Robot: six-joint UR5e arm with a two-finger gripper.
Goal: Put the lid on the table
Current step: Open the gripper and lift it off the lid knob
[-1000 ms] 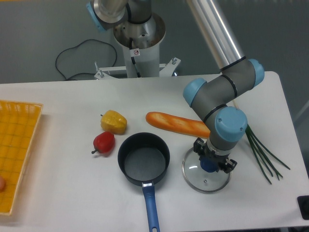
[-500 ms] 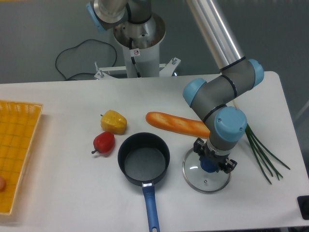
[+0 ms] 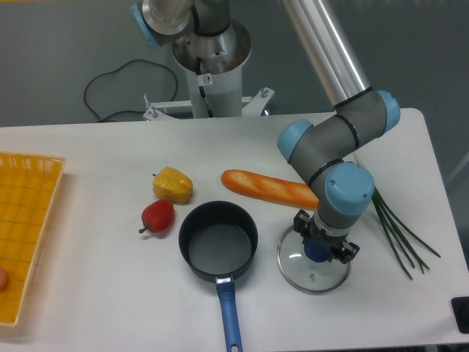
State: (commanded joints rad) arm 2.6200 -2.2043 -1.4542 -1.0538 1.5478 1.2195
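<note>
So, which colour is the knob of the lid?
Blue: the knob of the lid shows between the gripper's fingers in the camera view.

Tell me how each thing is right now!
lid: flat on the table, right of the pot, off it
gripper: over the lid's blue knob; open or shut, cannot tell
pot: uncovered, empty, handle toward the near edge
baguette: lying flat, partly behind the arm
tray: at the left edge, partly out of view
</note>
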